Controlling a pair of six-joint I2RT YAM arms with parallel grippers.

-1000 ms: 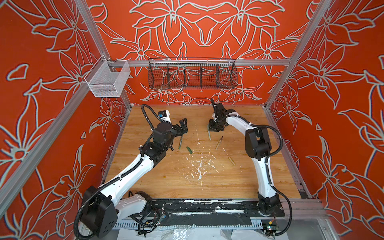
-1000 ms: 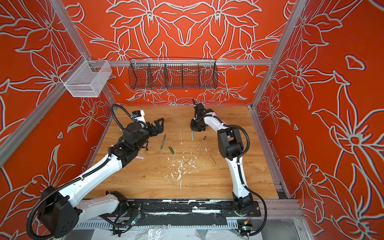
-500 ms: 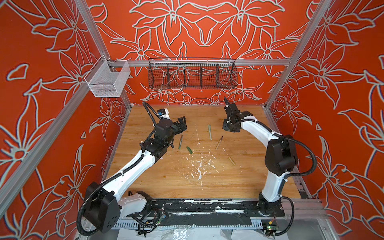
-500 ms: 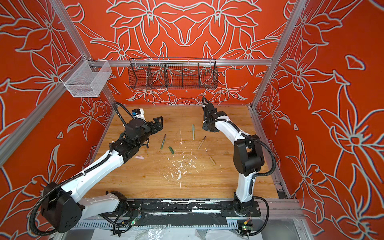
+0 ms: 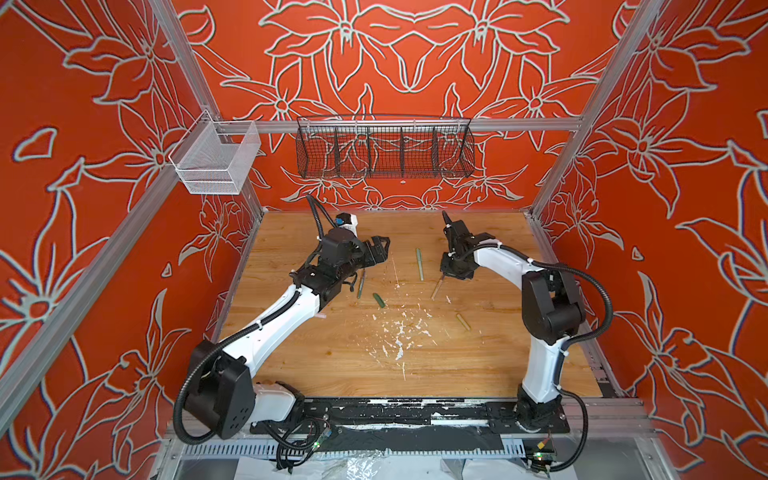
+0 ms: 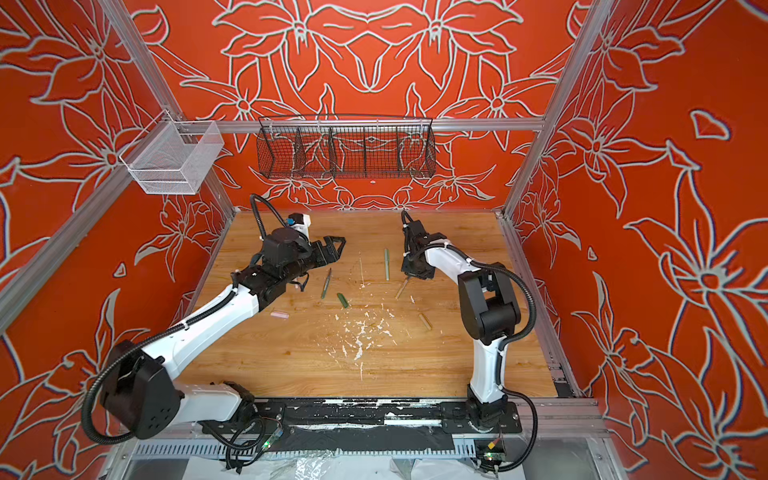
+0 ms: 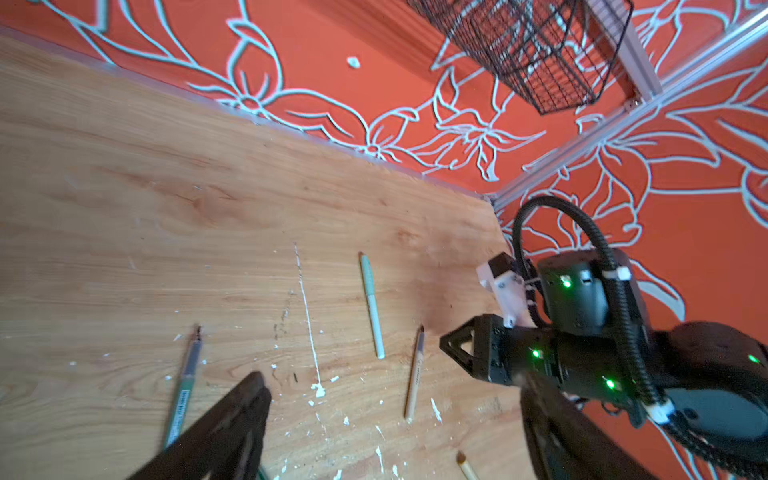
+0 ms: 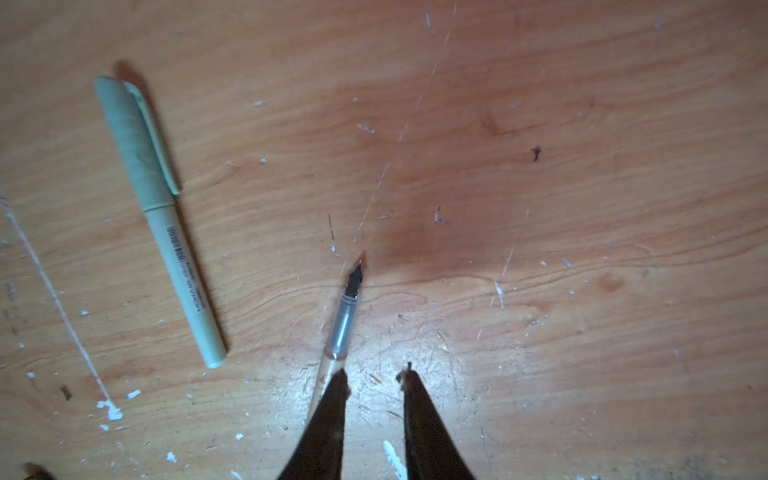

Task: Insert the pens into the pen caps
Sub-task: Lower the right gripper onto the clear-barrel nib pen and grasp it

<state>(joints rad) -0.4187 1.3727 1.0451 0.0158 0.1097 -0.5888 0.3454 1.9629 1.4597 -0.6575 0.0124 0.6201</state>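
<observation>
Low over the surface [image 8: 540, 124] with the right gripper [image 8: 374, 372], narrowly parted and empty, just beside the tan pen [image 8: 340, 328] lying uncapped there. Wide open and empty at the left gripper [image 5: 380, 248]. Likely light, stiff, slick and prone to rolling: best pinched mid-barrel, clear of the writing end.

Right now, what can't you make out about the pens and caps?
Tan pen: rear end behind jaws of right gripper, right wrist view.
Tan cap: cut off by the left wrist view's edge.
Pink cap: mostly behind the left arm in a top view.
Pink pen: seen nowhere.
</observation>
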